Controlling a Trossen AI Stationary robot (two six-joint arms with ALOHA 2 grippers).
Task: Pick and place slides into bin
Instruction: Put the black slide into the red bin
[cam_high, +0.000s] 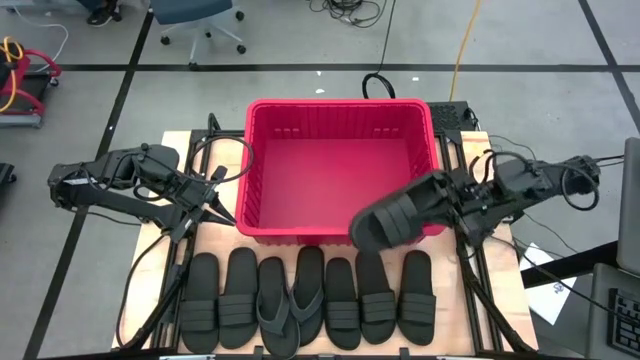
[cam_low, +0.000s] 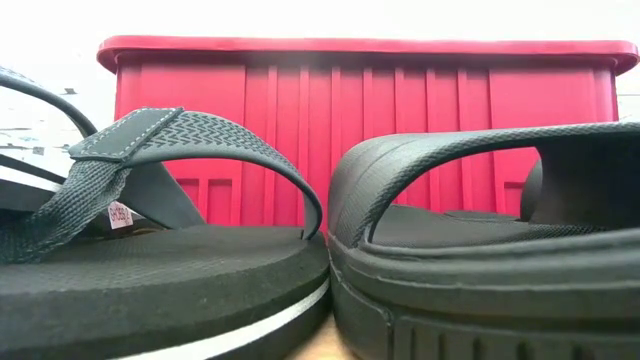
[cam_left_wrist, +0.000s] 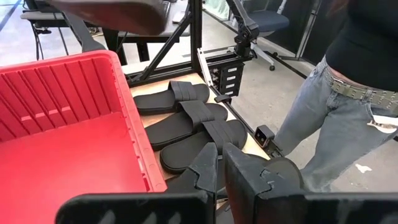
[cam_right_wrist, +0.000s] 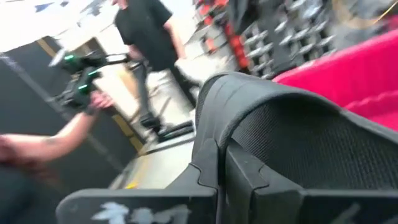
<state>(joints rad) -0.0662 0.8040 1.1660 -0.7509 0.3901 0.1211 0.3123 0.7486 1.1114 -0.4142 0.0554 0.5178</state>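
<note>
The red bin (cam_high: 340, 160) stands at the table's middle. Several black slides (cam_high: 310, 300) lie soles down in a row along the near edge, two of them with thong straps (cam_low: 150, 150). My right gripper (cam_high: 447, 197) is shut on one more slide (cam_high: 395, 218), held in the air over the bin's near right corner. My left gripper (cam_high: 222, 207) hovers shut by the bin's left wall and holds nothing; its fingers (cam_left_wrist: 208, 171) stand together above the row of slides (cam_left_wrist: 186, 118). My right gripper pinches the slide between its two fingers (cam_right_wrist: 208, 162) at the end nearest the wrist (cam_high: 437, 192). The fingers come about level from the table's right. The slide reaches leftward and toward the near edge, lifted clear, its free end (cam_high: 360, 232) over the bin's near rim.
A person in jeans (cam_left_wrist: 348, 112) stands beyond the table's near edge, and another person (cam_right_wrist: 149, 43) shows in the room. Black frame posts (cam_left_wrist: 193, 56) rise at the table's corners. Cables run along both sides of the table (cam_high: 160, 290).
</note>
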